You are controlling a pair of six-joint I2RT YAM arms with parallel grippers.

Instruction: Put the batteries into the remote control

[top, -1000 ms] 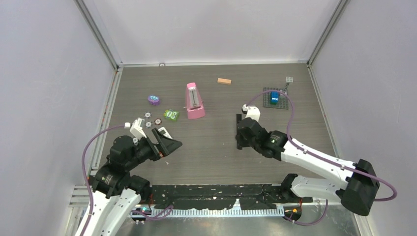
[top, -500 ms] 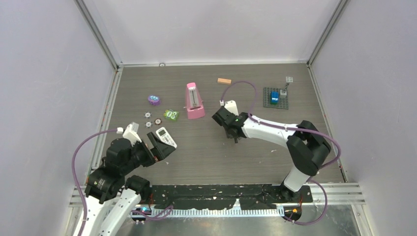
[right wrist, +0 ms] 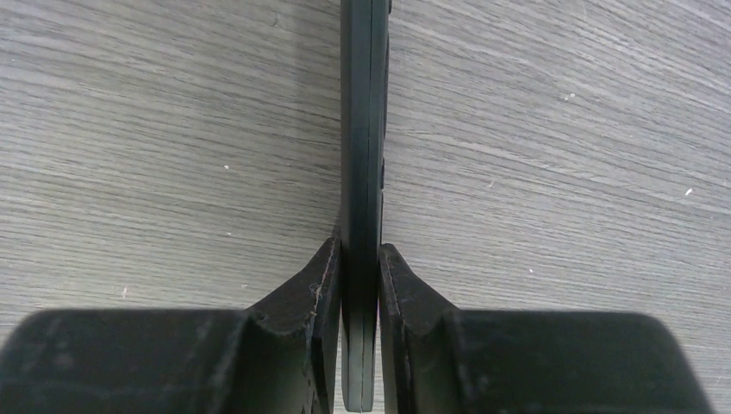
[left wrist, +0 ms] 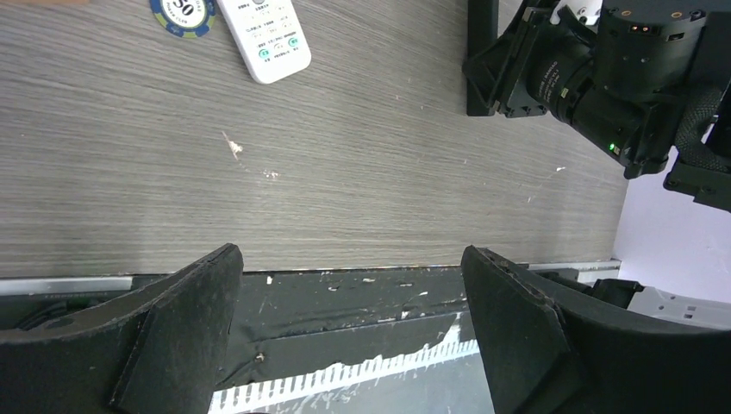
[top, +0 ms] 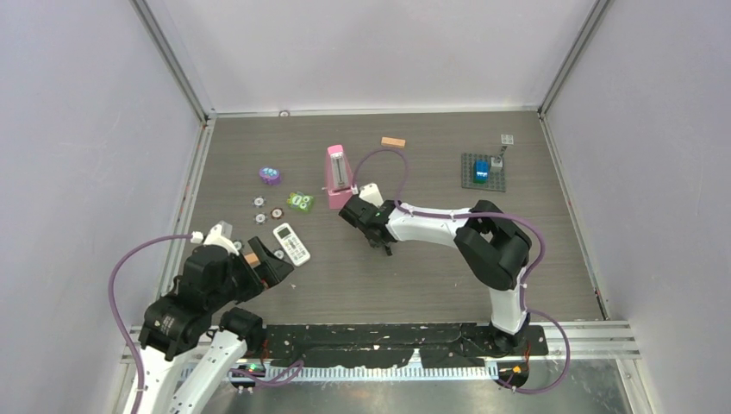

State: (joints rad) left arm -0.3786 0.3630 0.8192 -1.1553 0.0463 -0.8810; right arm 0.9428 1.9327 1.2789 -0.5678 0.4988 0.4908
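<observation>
Right claw (right wrist: 360, 259) swung left, gripping black remote (right wrist: 363, 129)

The left gripper (top: 274, 261) sits at the near left of the table (top: 414, 276). Its fingers are spread wide, just near of a white remote control (top: 291, 243).

The right gripper (top: 383, 243) points down at mid-table, just near of a pink metronome (top: 340, 177). What it holds is not discernible from above.

- **Left of the metronome:** a small green item (top: 300, 202), a purple item (top: 270, 176) and three round chips (top: 278, 212).
- **Far of the metronome:** an orange-tan block (top: 393, 142).
- **Far right:** a dark grey baseplate (top: 493, 181) carries a blue brick (top: 481, 170). A small grey plate (top: 507, 139) lies beyond it.
</observation>
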